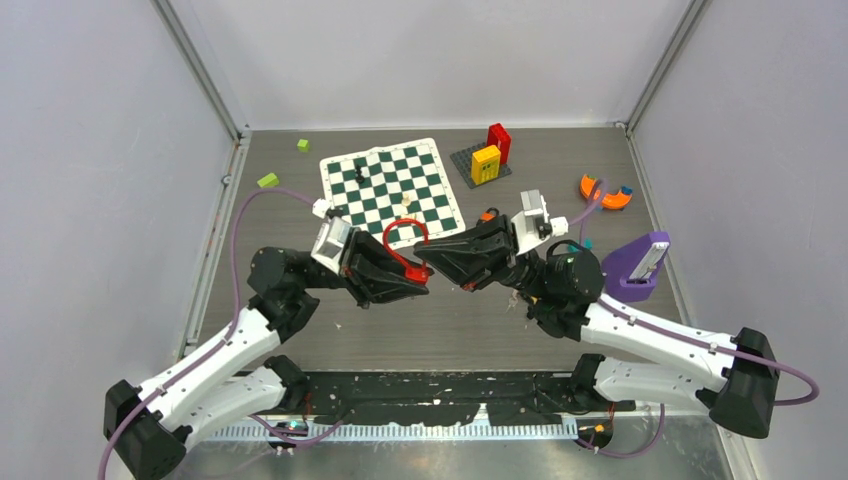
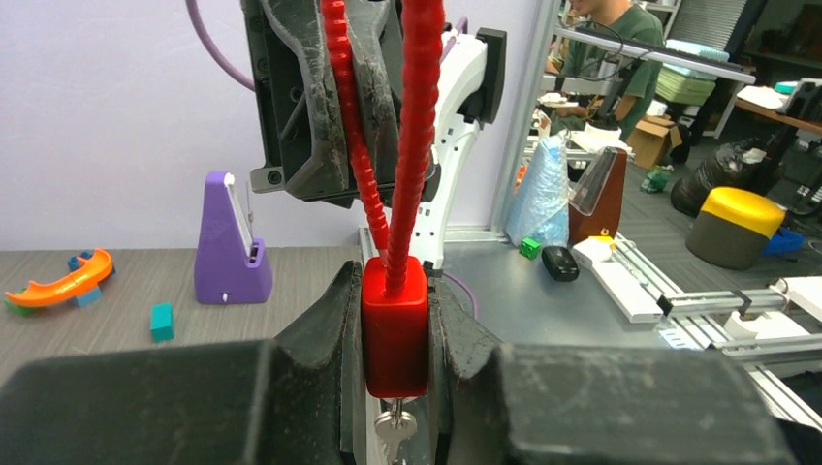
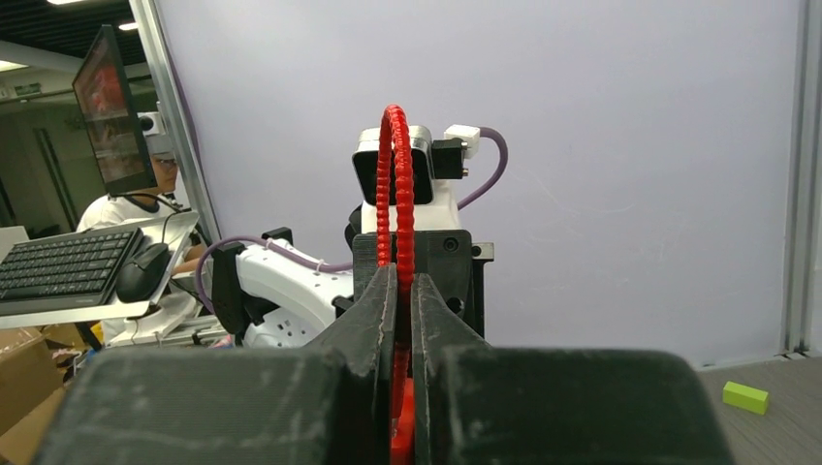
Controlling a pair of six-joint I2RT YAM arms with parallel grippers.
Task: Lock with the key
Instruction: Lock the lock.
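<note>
A red lock (image 2: 395, 329) with a ribbed red cable loop (image 1: 405, 234) hangs above the table between my two arms. My left gripper (image 2: 394, 283) is shut on the lock's body, one finger on each flat side. A small silver key (image 2: 395, 428) sticks out of the underside of the body. Coming from the opposite side, my right gripper (image 3: 404, 283) is shut on one strand of the cable loop (image 3: 395, 184) just above the body. In the top view the two grippers (image 1: 424, 268) meet tip to tip at the lock (image 1: 416, 272).
A chessboard mat (image 1: 392, 190) with a few pieces lies behind the grippers. Red and yellow blocks (image 1: 490, 155) stand on a grey plate at the back. A purple metronome (image 1: 640, 262) and an orange curved piece (image 1: 603, 192) sit at right, and green bricks (image 1: 267, 180) at left.
</note>
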